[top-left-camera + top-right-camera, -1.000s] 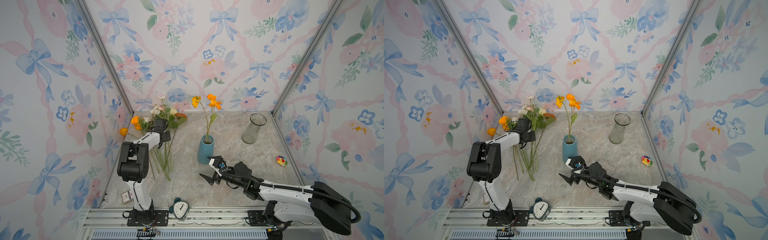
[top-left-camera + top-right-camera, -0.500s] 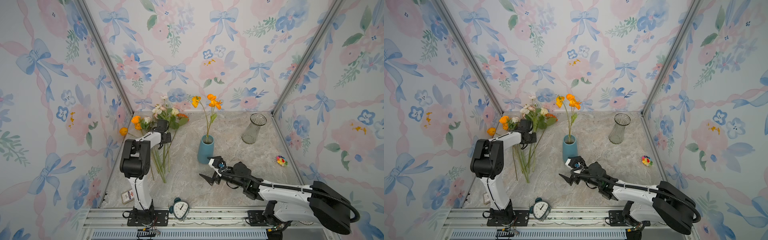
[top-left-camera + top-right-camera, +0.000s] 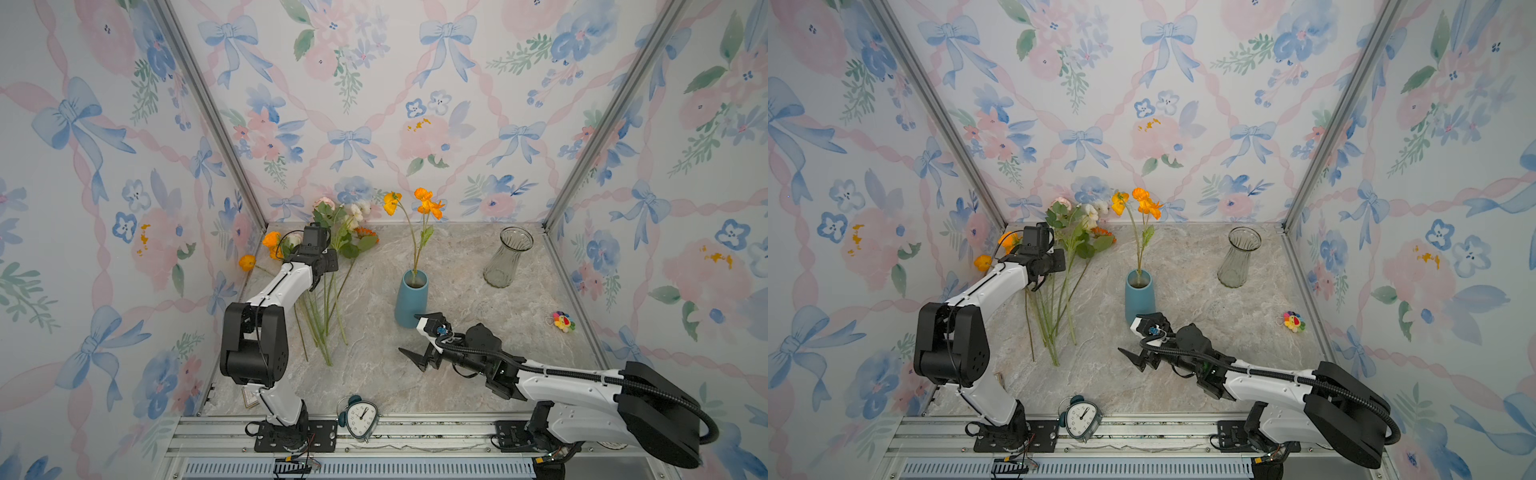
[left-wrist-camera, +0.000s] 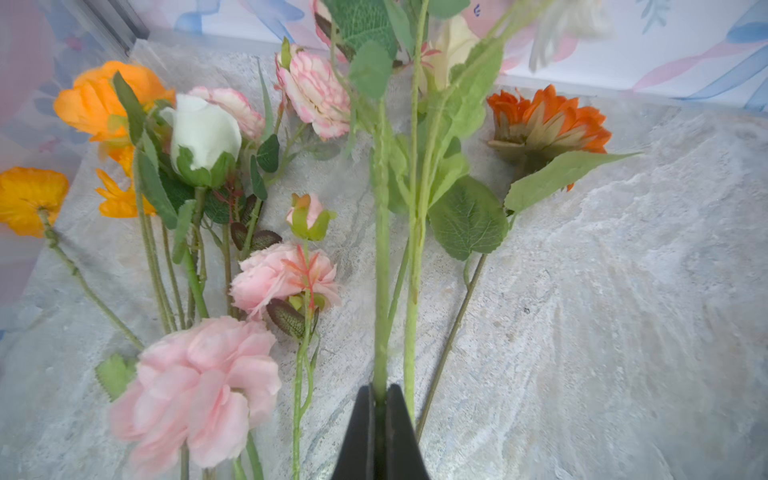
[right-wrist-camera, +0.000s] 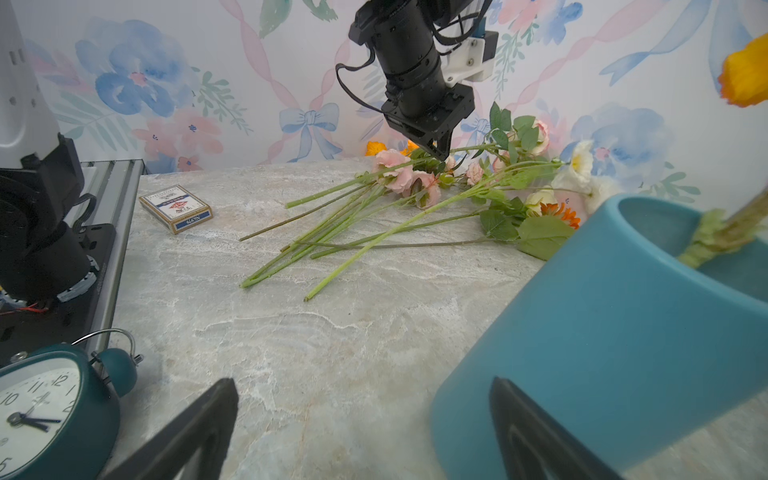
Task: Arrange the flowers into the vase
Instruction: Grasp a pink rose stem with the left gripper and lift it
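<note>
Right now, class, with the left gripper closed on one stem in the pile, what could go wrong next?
1. The left gripper pinches one stem close beside a neighbouring stem; lifting may drag that along too.
2. The open right gripper sits close beside the blue vase with tall orange flowers; a careless move might tip it.

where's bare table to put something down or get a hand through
Bare table between the blue vase and the glass vase, and from the glass vase forward to the toy. Also between the flowers and the clock. Crowded: back left corner, flowers under the left gripper.
</note>
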### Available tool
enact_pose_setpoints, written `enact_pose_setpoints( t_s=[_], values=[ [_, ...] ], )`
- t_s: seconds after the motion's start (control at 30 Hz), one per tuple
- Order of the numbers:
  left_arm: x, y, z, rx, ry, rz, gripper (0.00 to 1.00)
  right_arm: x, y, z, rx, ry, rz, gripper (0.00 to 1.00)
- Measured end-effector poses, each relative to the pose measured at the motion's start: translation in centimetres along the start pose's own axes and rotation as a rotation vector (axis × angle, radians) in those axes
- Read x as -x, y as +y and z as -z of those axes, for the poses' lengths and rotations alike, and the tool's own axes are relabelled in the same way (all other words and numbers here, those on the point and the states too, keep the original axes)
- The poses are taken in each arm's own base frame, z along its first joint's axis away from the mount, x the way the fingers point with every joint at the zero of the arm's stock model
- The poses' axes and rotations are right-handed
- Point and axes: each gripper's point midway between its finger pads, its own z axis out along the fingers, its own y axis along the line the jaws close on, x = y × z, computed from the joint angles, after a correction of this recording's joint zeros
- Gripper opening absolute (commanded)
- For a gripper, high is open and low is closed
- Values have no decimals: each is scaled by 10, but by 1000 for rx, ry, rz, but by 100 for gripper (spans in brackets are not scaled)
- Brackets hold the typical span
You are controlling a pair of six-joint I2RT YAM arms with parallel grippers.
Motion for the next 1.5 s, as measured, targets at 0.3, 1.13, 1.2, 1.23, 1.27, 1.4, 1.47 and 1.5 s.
enact_pose_setpoints(
  t_s=[0.3, 1.13, 1.2, 1.23, 1.27, 1.4, 1.47, 1.5],
  values=[
    [10, 13, 17, 29, -41, 17, 0, -2, 0, 1, -1, 11, 0, 97],
    [49, 15, 100, -67, -267, 25, 0, 10, -6, 7, -30, -21, 6, 97],
    [53, 16, 114, -75, -314, 26, 0, 11, -6, 7, -30, -24, 7, 97],
    [54, 17, 122, -79, -339, 29, 0, 12, -6, 7, -31, -26, 6, 97],
    [55, 17, 128, -82, -361, 31, 0, 13, -6, 7, -31, -28, 7, 97],
    [58, 18, 146, -100, -434, 37, 0, 13, -6, 8, -31, -30, 7, 97],
    [60, 16, 147, -114, -447, 36, 0, 14, -6, 8, -31, -31, 6, 97],
    [60, 14, 147, -124, -453, 35, 0, 14, -6, 8, -31, -32, 7, 97]
  ],
)
